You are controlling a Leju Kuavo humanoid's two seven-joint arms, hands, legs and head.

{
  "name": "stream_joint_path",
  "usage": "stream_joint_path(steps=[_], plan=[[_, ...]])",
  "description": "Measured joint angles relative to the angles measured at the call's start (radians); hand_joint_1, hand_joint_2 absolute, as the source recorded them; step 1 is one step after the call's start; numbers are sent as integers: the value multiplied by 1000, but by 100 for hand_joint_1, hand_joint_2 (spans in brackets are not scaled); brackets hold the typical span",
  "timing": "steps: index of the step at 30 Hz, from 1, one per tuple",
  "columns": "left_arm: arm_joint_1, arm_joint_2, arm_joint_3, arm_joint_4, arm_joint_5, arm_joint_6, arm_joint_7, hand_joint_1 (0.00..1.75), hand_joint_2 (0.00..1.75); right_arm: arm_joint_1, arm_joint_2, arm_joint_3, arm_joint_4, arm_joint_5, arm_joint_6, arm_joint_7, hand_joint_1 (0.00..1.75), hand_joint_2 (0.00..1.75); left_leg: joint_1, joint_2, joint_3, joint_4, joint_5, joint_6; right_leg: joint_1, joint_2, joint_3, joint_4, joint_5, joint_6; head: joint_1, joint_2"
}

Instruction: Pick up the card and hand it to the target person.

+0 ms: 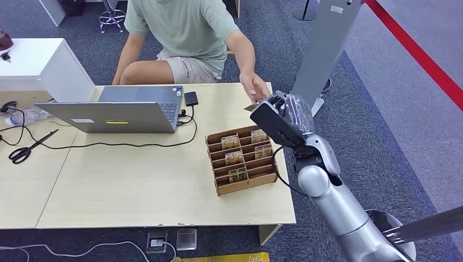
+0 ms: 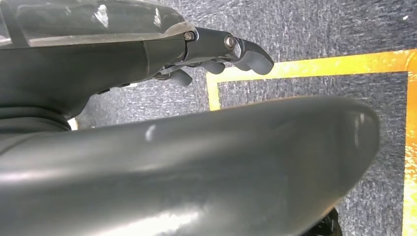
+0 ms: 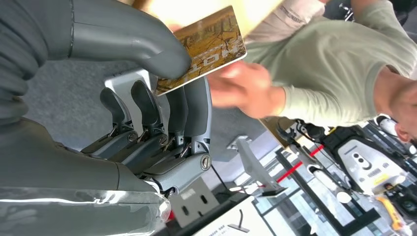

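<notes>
Item: gold-brown printed card (image 3: 206,46), pinched between my right hand's (image 3: 147,98) thick grey thumb and dark fingers (image 3: 196,105), held over the far right corner of the pale wooden tabletop (image 1: 136,185). A person's hand (image 1: 254,90) in a green shirt reaches for the card. My left hand (image 2: 216,54): fingers extended, holding nothing, above grey carpet.

Head high; wrists close, perhaps inverted.

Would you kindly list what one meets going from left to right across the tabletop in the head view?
Scissors → laptop → small black box → cardboard card rack → right hand, holding the card that the person's hand is reaching for.
</notes>
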Motion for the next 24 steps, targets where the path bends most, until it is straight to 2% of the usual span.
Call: stream_joint_path(steps=[5,8,12,18,24], plan=[[-1,0,0,0,9,3,1,0,0,-178,57,30,217,-5,-1,-20,141,175,0,-1,0,0,0,0,0,0,-1,0,0,0,-1,0],[-1,0,0,0,16,6,13,0,0,-235,89,44,313,-2,-9,-30,141,175,0,-1,-1,0,0,0,0,-1,-1,0,0,0,-2,0],[-1,0,0,0,17,6,23,0,0,-287,125,62,429,4,-28,-39,0,175,0,-2,-1,0,0,0,0,-1,-1,0,0,0,-1,0],[0,0,0,0,16,-9,20,0,0,-314,159,85,556,15,-42,-41,0,175,0,-3,-1,0,0,0,0,-1,-1,0,0,0,0,0],[1,0,0,0,16,-9,-1,0,0,-328,168,93,625,7,-66,-47,0,175,0,-2,0,0,0,0,0,-1,-1,0,0,0,-1,0]])
